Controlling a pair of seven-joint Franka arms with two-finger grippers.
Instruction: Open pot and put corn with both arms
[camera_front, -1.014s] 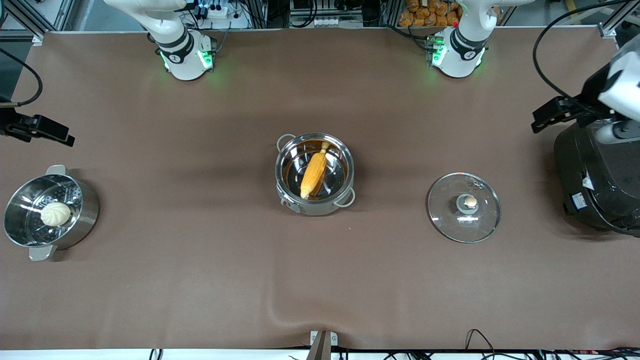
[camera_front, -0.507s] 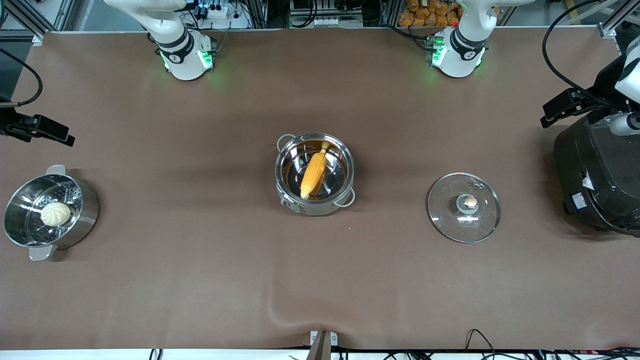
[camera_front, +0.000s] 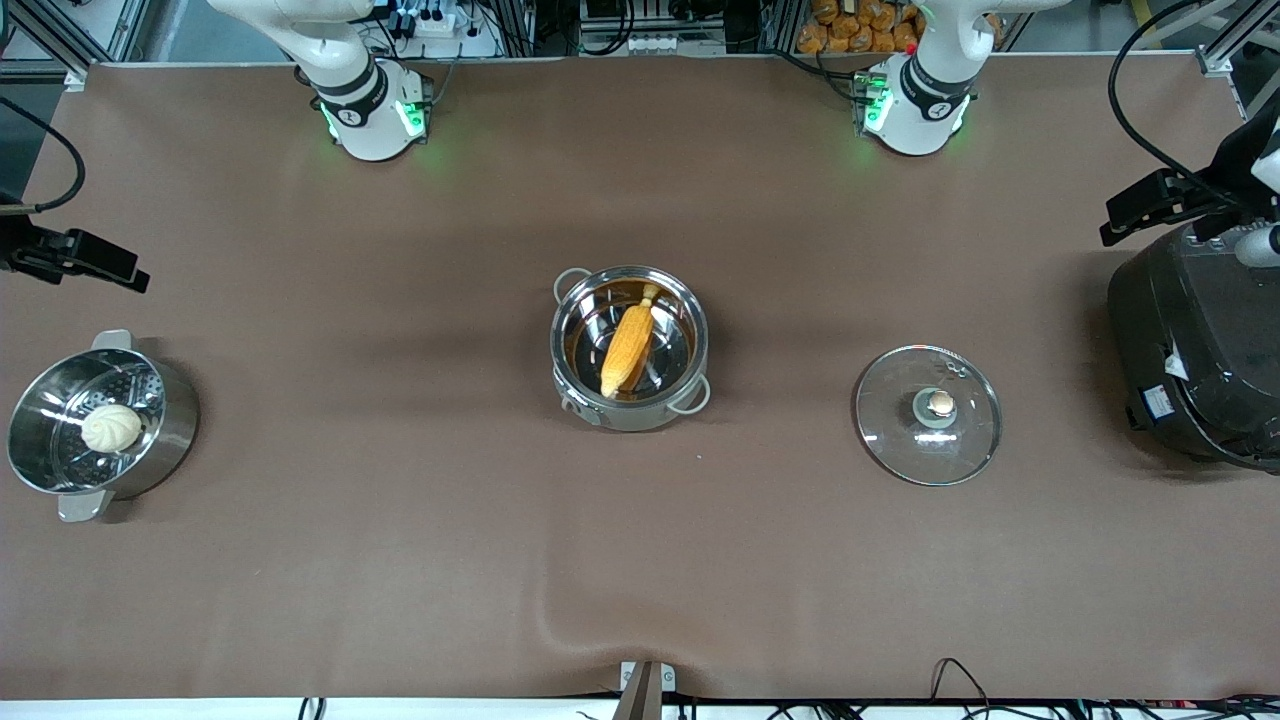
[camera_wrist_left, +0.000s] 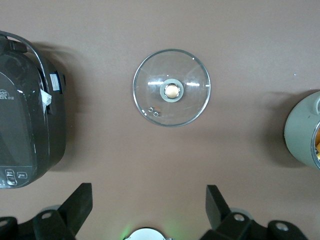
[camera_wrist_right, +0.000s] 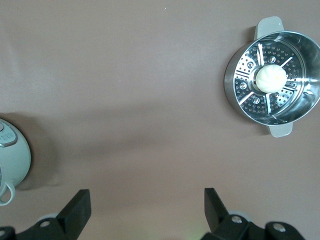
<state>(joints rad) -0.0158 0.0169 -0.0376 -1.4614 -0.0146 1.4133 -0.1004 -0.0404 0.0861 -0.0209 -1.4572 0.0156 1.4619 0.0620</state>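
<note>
**Corn in, lid off: little left to spoil but the retreat**

Brown matting covers the whole bench (camera_front: 400, 560), with both arm bases along its upper edge in the front view. Largest on it is the black cooker (camera_front: 1190, 350) at the left arm's end; the left gripper (camera_wrist_left: 147, 205) hangs over that end, its jaws spread wide and holding nothing. At the right arm's end stands the steamer pot (camera_front: 100, 425) with a white bun (camera_front: 111, 428) on its insert; the right gripper (camera_wrist_right: 145, 207) hangs over that end too, jaws likewise spread and empty.

Mid-bench sits the pot (camera_front: 630, 345), uncovered, with the corn (camera_front: 627, 350) lying slantwise inside it, stem toward the bases. Its glass lid (camera_front: 928, 414) lies flat on the matting, knob up, between the pot and the cooker and well apart from both.

By my judgement the task looks done. Risks from here are small: the left arm, high above the cooker, could clip its handle if it drops or swings low. A fresh reach toward the pot could nudge it or tip the corn out.
</note>
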